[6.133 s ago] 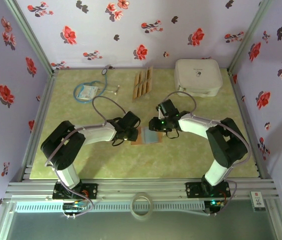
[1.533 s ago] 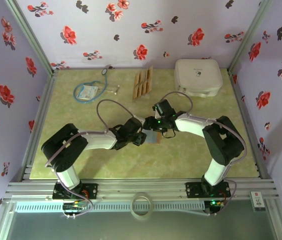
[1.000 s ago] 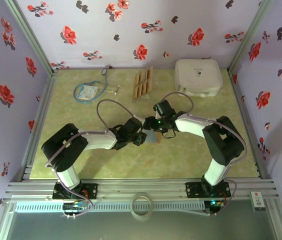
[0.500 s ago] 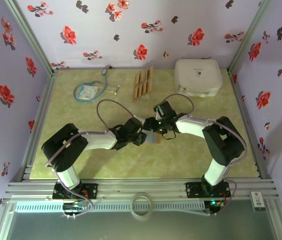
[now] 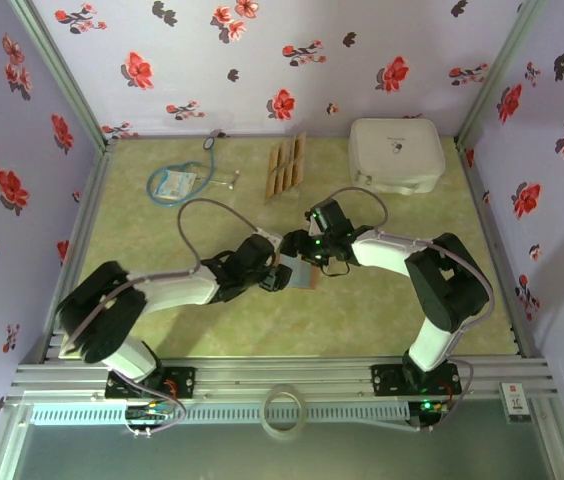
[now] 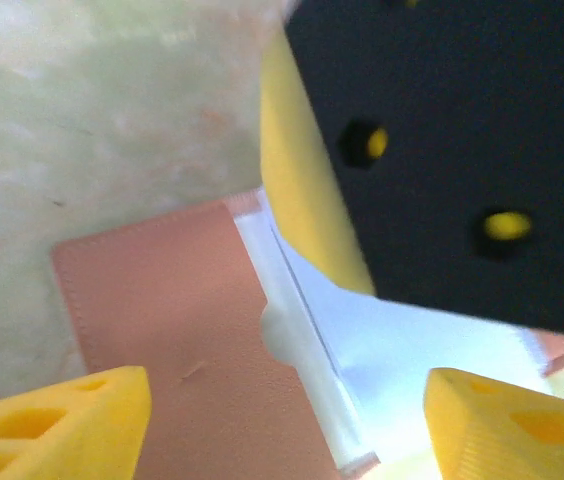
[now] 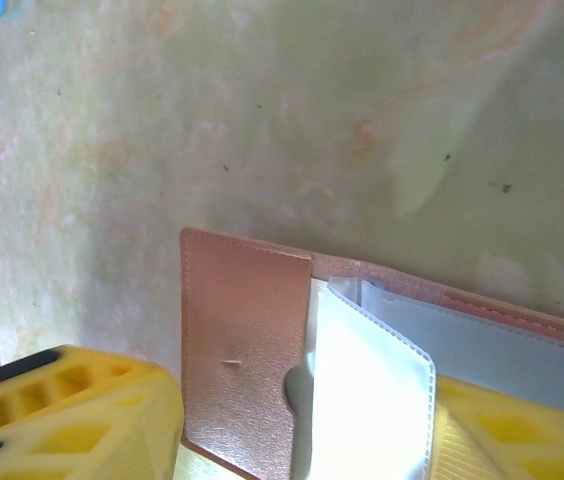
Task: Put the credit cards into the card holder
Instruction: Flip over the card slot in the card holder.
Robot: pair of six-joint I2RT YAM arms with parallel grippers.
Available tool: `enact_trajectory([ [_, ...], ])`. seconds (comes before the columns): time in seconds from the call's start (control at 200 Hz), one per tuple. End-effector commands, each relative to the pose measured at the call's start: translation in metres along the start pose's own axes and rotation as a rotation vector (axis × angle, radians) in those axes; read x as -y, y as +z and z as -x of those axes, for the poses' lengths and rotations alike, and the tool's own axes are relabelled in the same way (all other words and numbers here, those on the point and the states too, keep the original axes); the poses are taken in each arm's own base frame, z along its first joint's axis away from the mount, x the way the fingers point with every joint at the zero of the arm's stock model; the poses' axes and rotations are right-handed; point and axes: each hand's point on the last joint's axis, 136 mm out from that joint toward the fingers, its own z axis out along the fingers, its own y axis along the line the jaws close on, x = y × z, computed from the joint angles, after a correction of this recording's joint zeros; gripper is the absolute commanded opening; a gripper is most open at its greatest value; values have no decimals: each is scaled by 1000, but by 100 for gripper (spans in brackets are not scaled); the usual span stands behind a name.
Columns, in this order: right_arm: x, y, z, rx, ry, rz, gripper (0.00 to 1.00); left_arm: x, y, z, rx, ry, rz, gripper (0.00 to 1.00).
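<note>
The card holder [image 7: 245, 345] lies open on the green marbled worktop [image 7: 262, 120], its reddish-brown flap to the left and a clear plastic sleeve [image 7: 372, 390] raised at the middle. The right hand [image 7: 297, 430] hangs over it, yellow fingers [image 7: 72, 410] spread wide at the lower corners.

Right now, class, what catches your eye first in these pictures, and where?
The left gripper and right gripper meet mid-table, both open over the card holder, which lies unfolded, pale pockets showing. Near the far edge, a tan slotted rack sits between a blue stethoscope on the left and a white case on the right.
</note>
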Motion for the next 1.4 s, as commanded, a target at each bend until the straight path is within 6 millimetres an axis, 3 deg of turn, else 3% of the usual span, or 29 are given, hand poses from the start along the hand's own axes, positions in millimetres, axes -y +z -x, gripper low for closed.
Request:
enact_trajectory([
  [0.0, -32, -7, 9, 22, -6, 81, 61, -12, -27, 23, 112, -64, 37, 77],
  [0.18, -46, 4, 8, 12, -3, 109, 62, -36, -58, 37, 212, -156, 84, 83],
  [0.325, -55, 15, 7, 1, -8, 108, 64, -53, -71, 39, 235, -196, 115, 84],
  [0.59, -58, 43, 4, -22, 0, 82, 65, -77, -77, 33, 242, -238, 160, 84],
  [0.815, -58, 57, 3, -38, 6, 87, 65, -85, -74, 23, 215, -230, 174, 84],
  [0.92, -69, 49, 7, -27, -16, 103, 65, -85, -70, 18, 191, -218, 172, 85],
  [1.095, -79, 17, 18, 19, -80, 67, 65, -83, -60, 16, 155, -193, 164, 85],
  [1.23, -54, -13, 23, 72, -94, -49, 65, -81, -50, 16, 120, -169, 165, 85],
  [1.395, 2, -45, 15, 116, -106, -260, 65, -78, -35, 16, 68, -128, 167, 86],
])
